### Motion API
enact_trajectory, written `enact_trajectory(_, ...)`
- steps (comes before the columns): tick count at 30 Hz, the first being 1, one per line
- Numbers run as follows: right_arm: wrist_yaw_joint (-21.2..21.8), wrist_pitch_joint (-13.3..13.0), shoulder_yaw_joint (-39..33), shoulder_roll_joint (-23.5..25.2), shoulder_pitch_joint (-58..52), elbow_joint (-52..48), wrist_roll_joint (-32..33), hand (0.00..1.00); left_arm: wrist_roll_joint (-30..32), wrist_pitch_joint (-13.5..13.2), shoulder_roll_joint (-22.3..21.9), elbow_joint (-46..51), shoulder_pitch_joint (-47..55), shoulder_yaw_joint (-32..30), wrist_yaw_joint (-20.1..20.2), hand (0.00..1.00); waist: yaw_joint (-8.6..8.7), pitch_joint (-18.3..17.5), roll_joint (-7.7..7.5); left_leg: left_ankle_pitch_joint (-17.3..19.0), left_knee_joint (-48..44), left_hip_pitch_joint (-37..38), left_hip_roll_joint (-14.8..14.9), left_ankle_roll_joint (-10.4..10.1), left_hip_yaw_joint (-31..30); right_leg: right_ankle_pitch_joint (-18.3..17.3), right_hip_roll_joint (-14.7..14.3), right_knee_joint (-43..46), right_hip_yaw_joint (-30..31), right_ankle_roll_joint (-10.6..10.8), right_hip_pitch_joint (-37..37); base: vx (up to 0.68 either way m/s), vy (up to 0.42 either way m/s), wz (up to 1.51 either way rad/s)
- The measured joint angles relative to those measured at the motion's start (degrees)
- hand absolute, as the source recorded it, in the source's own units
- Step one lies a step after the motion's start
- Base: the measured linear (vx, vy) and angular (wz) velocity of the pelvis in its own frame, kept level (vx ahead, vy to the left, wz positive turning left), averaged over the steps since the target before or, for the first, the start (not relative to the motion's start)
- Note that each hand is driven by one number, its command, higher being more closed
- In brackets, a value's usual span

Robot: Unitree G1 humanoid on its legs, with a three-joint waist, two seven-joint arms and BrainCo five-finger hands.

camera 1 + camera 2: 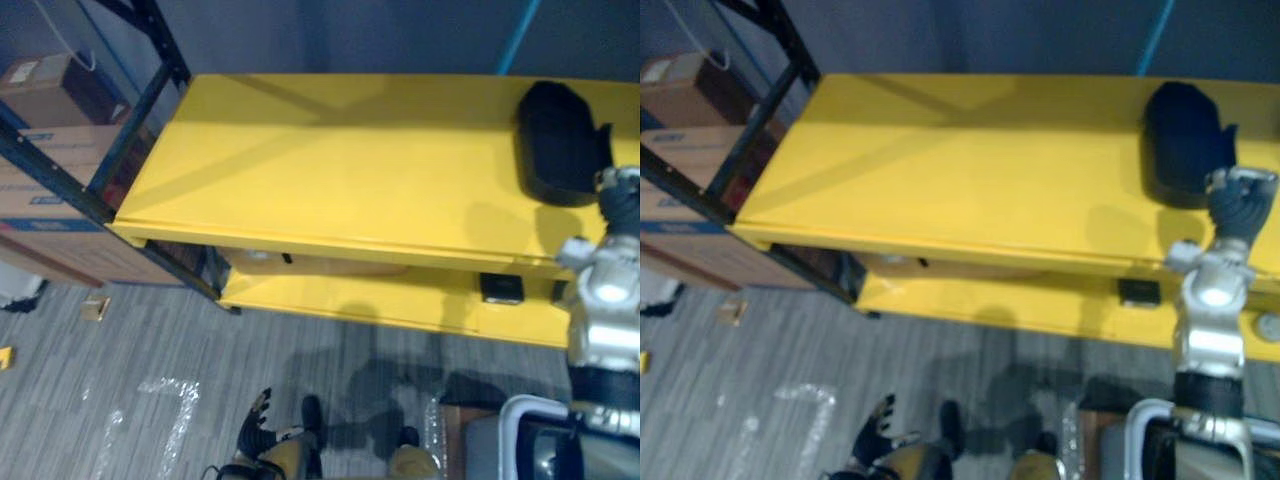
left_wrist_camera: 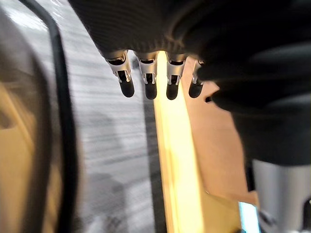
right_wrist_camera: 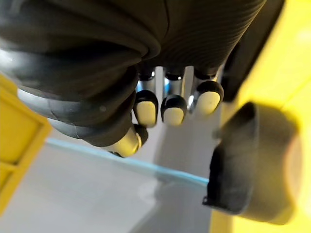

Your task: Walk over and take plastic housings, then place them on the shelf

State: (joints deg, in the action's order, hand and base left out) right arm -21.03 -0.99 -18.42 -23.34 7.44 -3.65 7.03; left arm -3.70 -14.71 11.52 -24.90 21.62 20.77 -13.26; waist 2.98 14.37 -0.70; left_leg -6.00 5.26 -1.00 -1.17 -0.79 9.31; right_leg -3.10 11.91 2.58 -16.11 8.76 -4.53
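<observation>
A black plastic housing (image 1: 555, 140) lies on the right end of the yellow top shelf (image 1: 330, 160). My right hand (image 1: 1238, 205) is raised just in front of it, at its near edge. In the right wrist view the hand's fingers (image 3: 172, 104) are closed, and a black housing (image 3: 252, 165) is close beside them. My left hand (image 1: 255, 430) hangs low over the grey floor, and its fingers (image 2: 146, 77) are relaxed and hold nothing.
A lower yellow shelf (image 1: 400, 300) carries a small black item (image 1: 500, 288). The rack's black upright (image 1: 140, 110) stands at the left, with cardboard boxes (image 1: 40, 150) behind it. A cardboard scrap (image 1: 95, 307) and clear plastic film (image 1: 165, 400) lie on the floor.
</observation>
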Motion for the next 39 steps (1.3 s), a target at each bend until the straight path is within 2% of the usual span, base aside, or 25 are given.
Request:
enact_trajectory(1, 0.5, 0.2, 0.0, 1.8, -3.2, -2.7, 0.0, 0.00, 0.4, 0.1, -0.8, -0.5, -0.2, -0.7, 0.0, 0.00, 0.83, -0.9, -0.79, 0.0, 0.0, 0.0, 0.3, 0.0, 0.6, 0.0, -0.2, 0.4, 0.7, -0.1, 0.5, -0.03, -0.009, -0.22)
enact_trajectory(3, 1.8, 0.1, -0.1, 3.8, -8.1, -6.9, 0.1, 0.00, 2.1, 0.2, -0.8, -0.7, -0.6, -1.6, 0.1, 0.00, 2.32, -2.5, -1.82, 0.0, 0.0, 0.1, 0.5, 0.0, 1.1, 0.2, -0.4, 0.5, 1.4, -0.3, 0.9, -0.04, -0.004, -0.25)
enact_trajectory(7, 4.1, -0.9, 0.2, 7.0, -13.5, -12.1, 1.1, 0.00, 2.5, 1.5, -1.0, -1.0, -3.4, -2.1, 0.7, 0.00, 2.62, -4.3, -3.21, 0.1, 0.0, 0.1, 1.2, -0.1, 3.7, 1.0, -0.9, 0.0, 4.0, -0.9, 2.3, -0.06, 0.011, -0.29)
enact_trajectory(8, 5.2, -1.8, 0.9, 8.0, -15.1, -13.2, 1.6, 0.00, 2.6, 2.3, -1.0, -1.0, -4.5, -2.1, 1.0, 0.00, 2.76, -4.5, -3.43, 0.2, 0.0, 0.1, 1.3, -0.3, 3.8, 1.1, -1.0, 0.0, 4.3, -0.9, 2.5, -0.07, 0.013, -0.13)
enact_trajectory(12, 6.3, -4.0, 5.2, 10.3, -19.7, -13.2, 1.9, 0.00, 2.7, 4.0, -1.1, -1.1, -5.9, -2.3, 2.3, 0.00, 3.04, -6.0, -3.53, 0.3, 0.0, 0.1, 1.5, -0.3, 4.3, 1.1, -1.1, 0.0, 5.2, -0.9, 2.8, -0.05, 0.007, -0.09)
enact_trajectory(17, 4.8, -7.3, 13.3, 17.3, -23.2, 0.1, 3.2, 0.00, 4.1, 7.4, -1.0, -4.4, -7.6, -2.2, 3.2, 0.00, 3.17, -7.2, -2.48, 0.9, 0.0, 0.9, 1.5, 0.0, 5.3, 1.4, -1.2, -1.0, 5.6, -1.3, 2.1, -0.01, 0.008, -0.09)
enact_trajectory(22, 3.7, -8.0, 17.6, 20.1, -24.0, 13.0, 2.8, 0.00, 2.6, 8.9, -1.0, -8.2, -8.3, -2.8, 4.1, 0.00, 2.60, -7.5, -1.82, 1.5, 0.0, 1.0, 1.4, 0.0, 5.4, 1.7, -1.3, -2.1, 5.6, -1.8, 1.3, 0.03, -0.002, 0.00)
enact_trajectory(24, 3.6, -8.6, 17.5, 20.6, -23.1, 18.8, 2.8, 0.00, -1.8, 9.6, -1.3, -10.5, -8.7, -4.5, 5.5, 0.00, 2.28, -7.5, -1.85, 1.7, 0.0, 1.0, 1.4, -0.2, 5.4, 1.7, -1.3, -2.3, 5.5, -1.9, 1.1, 0.07, -0.010, 0.02)
enact_trajectory(27, 3.2, -9.2, 17.2, 21.0, -21.3, 28.0, 2.7, 0.00, -11.6, 9.8, -1.6, -14.1, -8.7, -7.0, 6.7, 0.00, 1.94, -7.5, -1.86, 1.9, 0.0, 1.5, 1.4, -0.7, 5.3, 1.7, -1.3, -2.6, 5.1, -1.9, 0.2, 0.08, -0.012, 0.01)
enact_trajectory(28, 0.9, -11.6, 15.1, 23.0, -18.3, 38.0, 1.6, 0.00, -16.7, 8.5, -4.8, -18.8, -9.4, -15.2, 9.1, 0.00, 0.81, -7.5, -2.11, 3.0, 0.0, 4.0, 2.0, -1.9, 3.4, -0.1, -1.9, -3.1, 2.4, -1.5, -3.6, 0.00, 0.000, 0.00)
enact_trajectory(34, 1.0, -11.6, 14.6, 23.1, -18.4, 38.0, 1.6, 0.00, -16.7, 8.5, -4.8, -18.8, -9.4, -15.7, 9.3, 0.00, 0.82, -7.4, -2.13, 3.1, 0.0, 4.0, 2.0, -1.9, 3.5, -0.1, -1.9, -3.1, 2.5, -1.4, -3.6, 0.00, 0.000, 0.00)
enact_trajectory(39, 1.6, -11.7, 7.2, 22.8, -17.9, 38.1, 2.7, 0.00, -16.6, 9.3, -4.9, -19.2, -9.4, -20.0, 10.0, 0.00, 0.88, -7.2, -2.31, 3.2, 0.0, 4.4, 2.1, -2.0, 3.9, -0.1, -2.0, -3.1, 3.2, -1.5, -3.6, 0.01, 0.000, -0.05)
